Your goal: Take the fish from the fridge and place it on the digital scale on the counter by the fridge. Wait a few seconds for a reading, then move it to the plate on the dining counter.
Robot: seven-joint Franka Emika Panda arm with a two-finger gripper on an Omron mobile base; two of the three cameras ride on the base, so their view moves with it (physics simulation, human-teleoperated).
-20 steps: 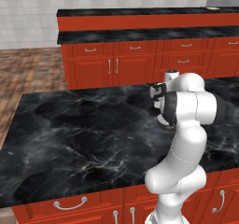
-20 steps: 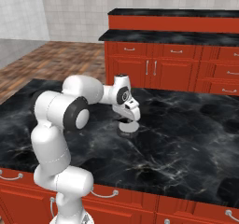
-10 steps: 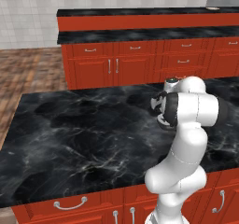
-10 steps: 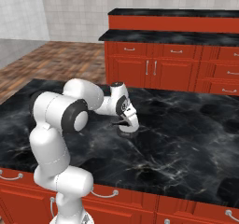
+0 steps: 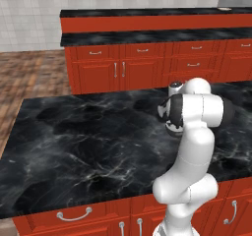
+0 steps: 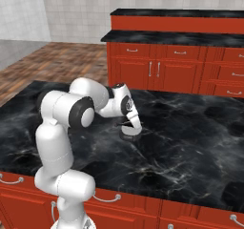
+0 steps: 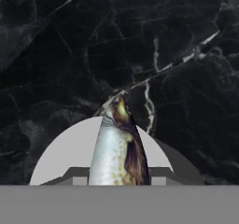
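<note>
Fish [image 7: 119, 148]: out of the fridge, held in the clenched jaws.
Place: low over the black counter [image 5: 88, 141].
Left: probably the plate step.

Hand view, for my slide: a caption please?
Slender silvery-brown fish held in the gripper above black white-veined marble counter.

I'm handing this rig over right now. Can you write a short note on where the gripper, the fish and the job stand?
Gripper: low over the near counter, shut on the fish.
Fish: hangs between the fingers, head pointing out over the black marble in the hand view. A round grey object, probably the scale, lies beneath it.
Done: fish is out of the fridge and in hand.
Left: confirm the weighing step, then carry the fish to the plate on the dining counter.
</note>
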